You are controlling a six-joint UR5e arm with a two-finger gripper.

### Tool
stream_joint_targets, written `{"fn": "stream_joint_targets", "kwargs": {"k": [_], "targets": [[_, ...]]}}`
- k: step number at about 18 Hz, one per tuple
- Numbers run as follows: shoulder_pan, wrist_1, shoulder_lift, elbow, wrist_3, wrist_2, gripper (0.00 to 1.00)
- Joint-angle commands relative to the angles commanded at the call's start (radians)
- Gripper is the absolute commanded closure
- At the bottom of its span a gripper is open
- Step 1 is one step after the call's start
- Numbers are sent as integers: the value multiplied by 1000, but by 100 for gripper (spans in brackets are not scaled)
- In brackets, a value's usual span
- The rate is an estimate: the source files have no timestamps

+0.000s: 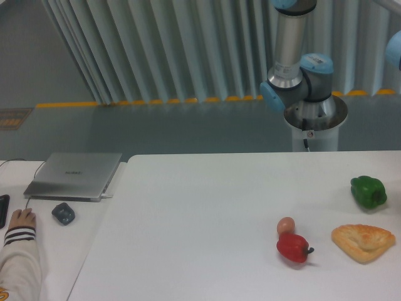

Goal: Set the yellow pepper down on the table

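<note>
Lying on the table (207, 219) are a red pepper (293, 248) touching an egg (286, 225), a flat pastry (363, 241) and a green pepper (368, 191). No yellow pepper is in view. Only the arm's base and elbow (299, 81) show; the gripper is out of frame, its jaws unseen. A laptop (74, 175), mouse (62, 213) and a person's hand (22, 219) occupy the side desk (56, 251).

The white table (188, 219) bears a green pepper (368, 191), red pepper (293, 248), egg (286, 225) and flatbread (363, 241).
</note>
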Motion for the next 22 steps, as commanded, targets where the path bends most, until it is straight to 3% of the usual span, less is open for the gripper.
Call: {"fn": "stream_joint_targets", "kwargs": {"k": [14,20,22], "targets": [[12,34,20,-12,-12,-3,0],[61,122,32,-54,-34,8,0],[74,149,34,-52,-104,8,0]]}}
